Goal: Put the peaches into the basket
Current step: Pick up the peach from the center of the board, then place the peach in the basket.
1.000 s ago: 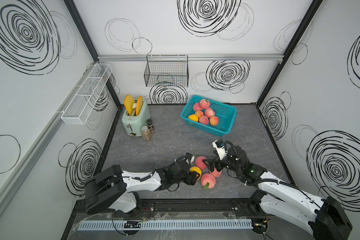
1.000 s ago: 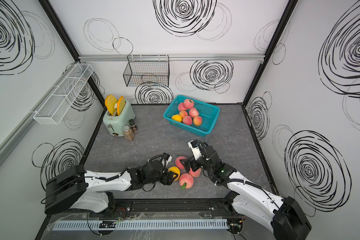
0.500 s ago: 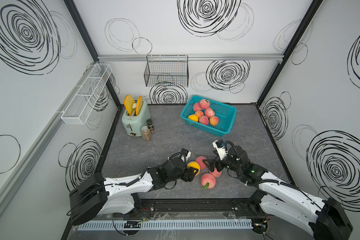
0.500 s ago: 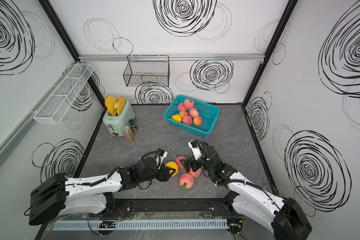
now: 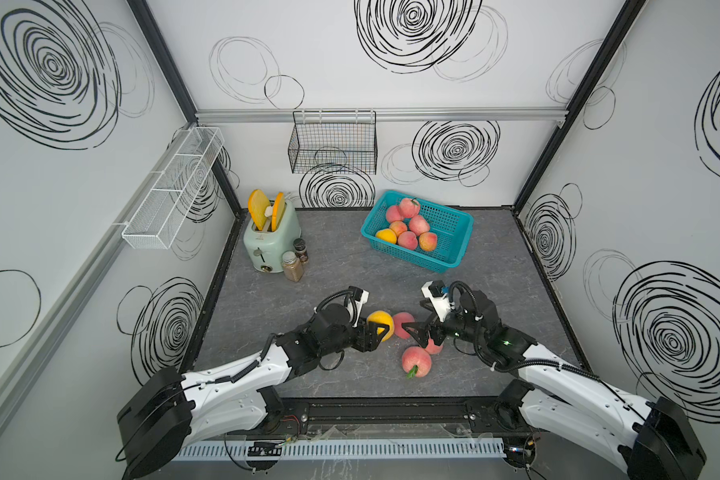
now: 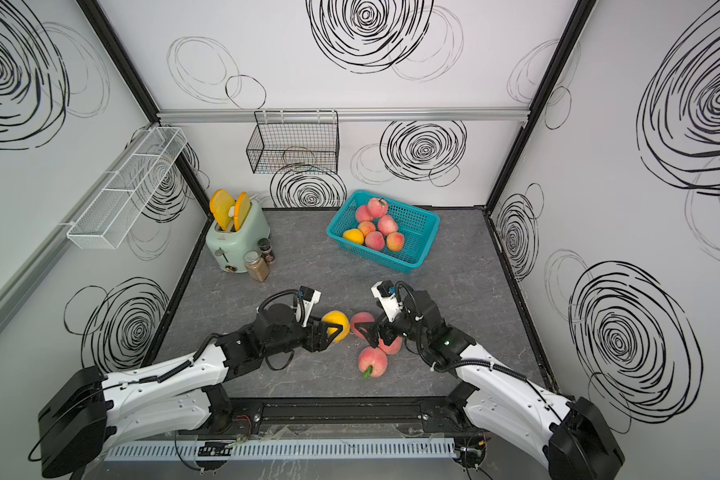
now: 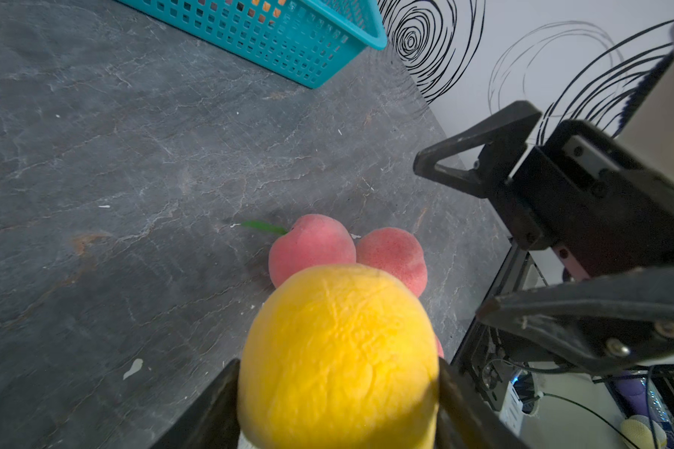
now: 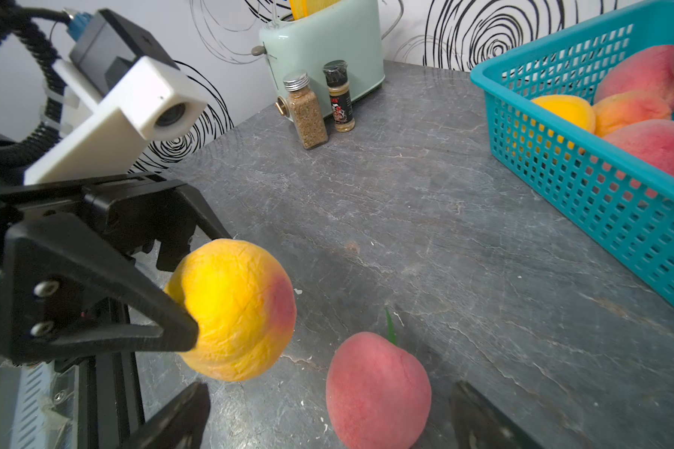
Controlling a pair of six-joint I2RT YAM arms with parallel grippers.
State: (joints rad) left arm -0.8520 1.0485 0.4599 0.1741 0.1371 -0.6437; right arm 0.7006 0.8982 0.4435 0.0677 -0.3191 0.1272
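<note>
Far left on the wall you have the white mesh rack (image 5: 171, 191). Next comes the mint toaster (image 5: 269, 241), glossy and round-cornered. It holds two flat orange-yellow slices (image 5: 258, 208), and two glass spice jars (image 5: 292, 266) stand just beside it.

Your left gripper (image 5: 378, 332) is clamped on the yellow peach (image 5: 381, 322). The peach's skin is wrinkled with a red blush patch, and the black triangular fingers (image 8: 106, 295) press its flanks.

Just right of it, three matte, fuzzy pink peaches (image 5: 416, 361) cluster on the grey veined table (image 5: 350, 266); one has a green leaf (image 5: 410, 371).

Your right gripper (image 5: 414, 336) hangs over them with its jaws spread wide. In the right wrist view a pink peach sits between them; you cannot tell whether they touch it.

Right and to the rear, the turquoise basket (image 5: 406, 256), perforated plastic with a flared rim, holds seven peaches (image 5: 407, 240).
</note>
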